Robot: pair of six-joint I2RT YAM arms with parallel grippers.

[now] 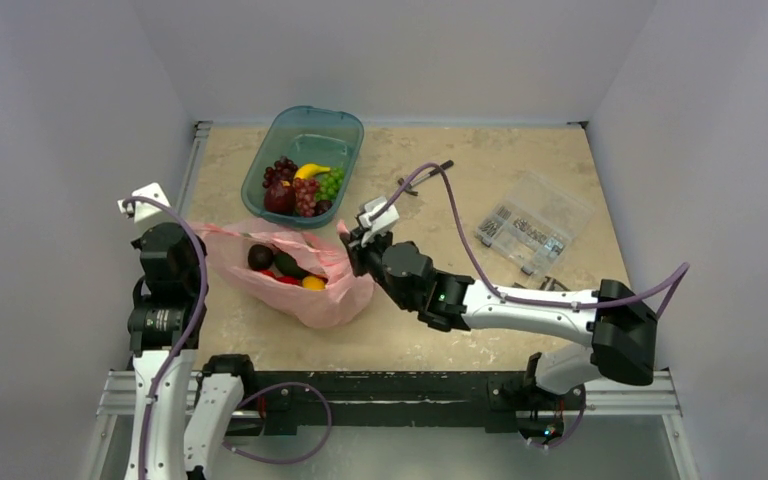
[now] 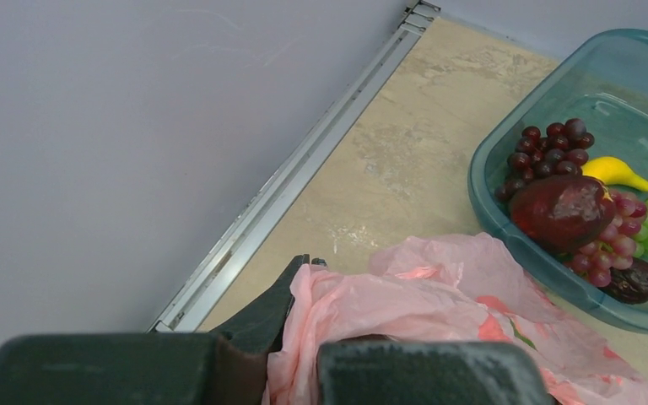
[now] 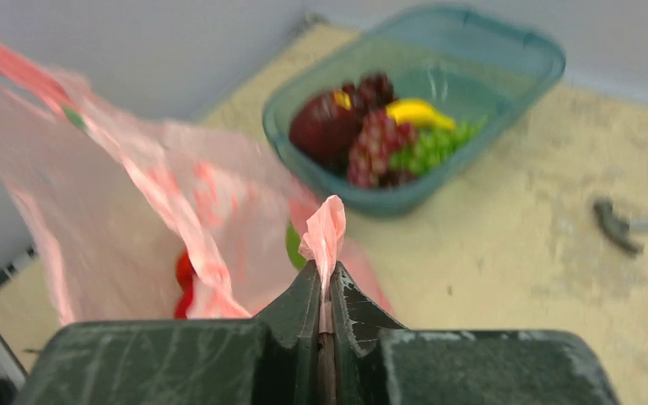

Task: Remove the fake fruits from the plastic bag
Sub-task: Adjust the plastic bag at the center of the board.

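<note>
One plastic bag (image 1: pixel 332 300), several fruits (image 1: pixel 290 266) inside, left fingers (image 2: pixel 261 325) and right fingers (image 3: pixel 300 308) clamping it

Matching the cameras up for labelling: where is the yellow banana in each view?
Top external: banana upper centre, inside the teal tray.
Left wrist: far right, beside the dark grapes.
Right wrist: top centre, blurred.
Shared landmark: the teal tray next to the pink bag, in all three.

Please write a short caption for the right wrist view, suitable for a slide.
The right gripper pinches the plastic bag by its edge, with the teal tray of fruits blurred behind.
</note>
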